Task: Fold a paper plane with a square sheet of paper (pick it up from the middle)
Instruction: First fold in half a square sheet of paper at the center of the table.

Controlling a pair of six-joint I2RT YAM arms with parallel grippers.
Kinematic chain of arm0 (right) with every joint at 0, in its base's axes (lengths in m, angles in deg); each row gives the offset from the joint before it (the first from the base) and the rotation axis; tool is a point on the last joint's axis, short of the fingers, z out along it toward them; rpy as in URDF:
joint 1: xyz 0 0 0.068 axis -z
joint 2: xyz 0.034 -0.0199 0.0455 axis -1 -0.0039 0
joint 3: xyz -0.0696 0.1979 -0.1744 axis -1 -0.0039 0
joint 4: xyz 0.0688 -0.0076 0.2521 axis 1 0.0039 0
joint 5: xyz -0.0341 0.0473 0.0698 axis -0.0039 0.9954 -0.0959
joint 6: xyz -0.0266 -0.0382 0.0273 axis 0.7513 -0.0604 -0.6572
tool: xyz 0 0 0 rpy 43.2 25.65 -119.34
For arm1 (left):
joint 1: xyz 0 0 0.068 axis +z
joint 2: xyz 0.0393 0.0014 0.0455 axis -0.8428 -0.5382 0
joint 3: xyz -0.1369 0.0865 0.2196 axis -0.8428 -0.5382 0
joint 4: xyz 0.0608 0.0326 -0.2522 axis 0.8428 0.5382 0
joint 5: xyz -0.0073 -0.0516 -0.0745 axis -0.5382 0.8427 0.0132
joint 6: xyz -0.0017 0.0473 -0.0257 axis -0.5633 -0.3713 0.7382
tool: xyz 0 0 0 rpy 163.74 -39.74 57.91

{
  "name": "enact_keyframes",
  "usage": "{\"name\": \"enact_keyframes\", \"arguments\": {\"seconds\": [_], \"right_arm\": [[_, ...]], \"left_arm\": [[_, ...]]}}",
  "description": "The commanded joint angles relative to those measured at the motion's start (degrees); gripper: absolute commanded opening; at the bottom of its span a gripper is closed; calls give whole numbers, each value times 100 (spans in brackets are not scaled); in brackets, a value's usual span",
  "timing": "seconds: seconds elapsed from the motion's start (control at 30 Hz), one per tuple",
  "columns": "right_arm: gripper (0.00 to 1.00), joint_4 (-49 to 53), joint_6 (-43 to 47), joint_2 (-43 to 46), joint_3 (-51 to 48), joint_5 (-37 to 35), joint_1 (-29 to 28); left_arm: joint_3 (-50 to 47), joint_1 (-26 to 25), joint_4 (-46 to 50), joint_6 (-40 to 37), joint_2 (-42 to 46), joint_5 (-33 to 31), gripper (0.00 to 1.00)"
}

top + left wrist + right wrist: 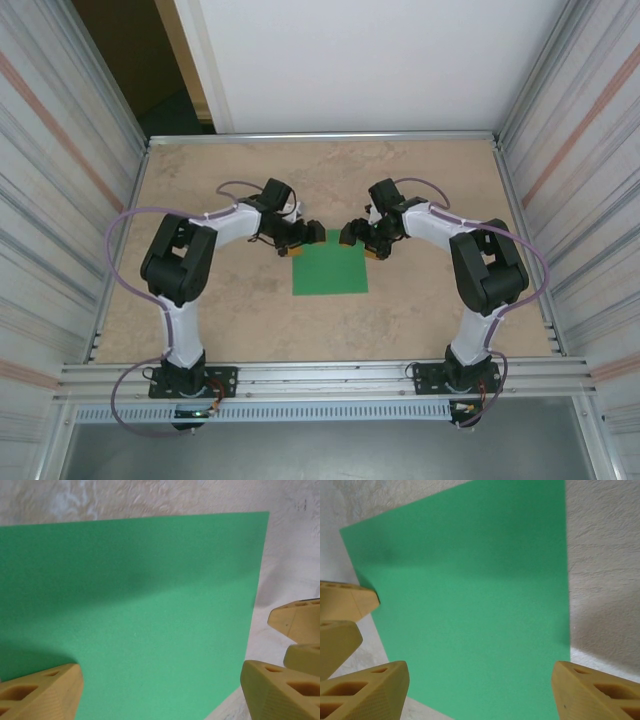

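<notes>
The square sheet of paper [330, 264] is bright green and lies flat and uncreased on the table, just ahead of both arms. My left gripper [311, 237] hovers low over the sheet's far left corner, and its tan fingers [40, 692] stand wide apart with the paper [130, 605] beneath them. My right gripper [352, 238] is over the far right corner, facing the left one a short gap away. Its fingers [597, 692] are also wide apart above the paper [470, 595]. Neither gripper holds anything.
The beige marbled table top [220, 310] is ringed by an aluminium frame [320, 137] and ribbed side walls. Each wrist view catches the other gripper's fingertips close by: the right one's fingertips [297, 622] and the left one's fingertips [342, 602].
</notes>
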Motion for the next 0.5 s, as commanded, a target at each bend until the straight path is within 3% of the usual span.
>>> {"name": "enact_keyframes", "arguments": {"seconds": [0.0,0.27,0.47], "right_arm": [[70,26,51,67,-26,-125,-91],[53,85,202,-79,55,-122,-105],[53,172,268,-295,148,-112,-100]], "left_arm": [[262,40,317,-334,37,-47,83],[-689,21,-115,703,988,-343,81],[-1110,-98,-452,1035,1014,-220,82]]}}
